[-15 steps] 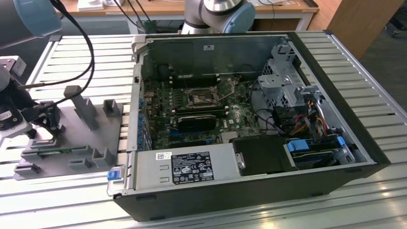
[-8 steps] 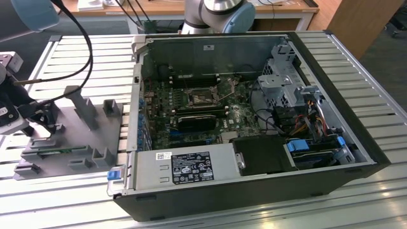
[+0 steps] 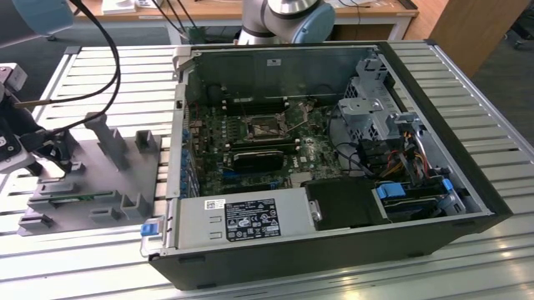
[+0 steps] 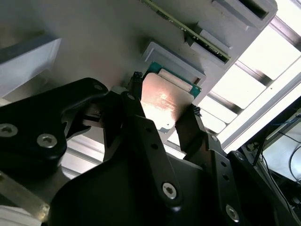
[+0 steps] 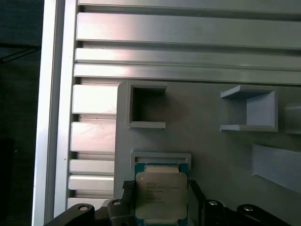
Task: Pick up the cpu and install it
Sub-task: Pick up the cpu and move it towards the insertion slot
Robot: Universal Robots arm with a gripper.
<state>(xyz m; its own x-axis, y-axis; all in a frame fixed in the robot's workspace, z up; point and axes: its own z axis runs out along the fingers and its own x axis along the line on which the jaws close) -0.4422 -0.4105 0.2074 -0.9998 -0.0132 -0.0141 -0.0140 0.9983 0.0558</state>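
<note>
The black end effector (image 4: 165,93) sits around the flat silvery square cpu (image 5: 160,190); I cannot tell if it grips. A loose hold might drop it

A robotics lab set up for computer assembly. In the exterior view the bench is a slatted aluminium table (image 3: 467,75). At its middle lies an open PC case (image 3: 334,262) with the motherboard (image 3: 250,134) bare. At 12 o'clock the base of a robot arm (image 3: 284,19) rises from the table edge, with a wooden desk (image 3: 367,11) behind it. At 9 o'clock sits a grey tray (image 3: 92,187) with upright posts, and black cables (image 3: 104,69) hang over it. In the first wrist view a loose cpu (image 5: 161,195) rests in a tray nest.
</note>
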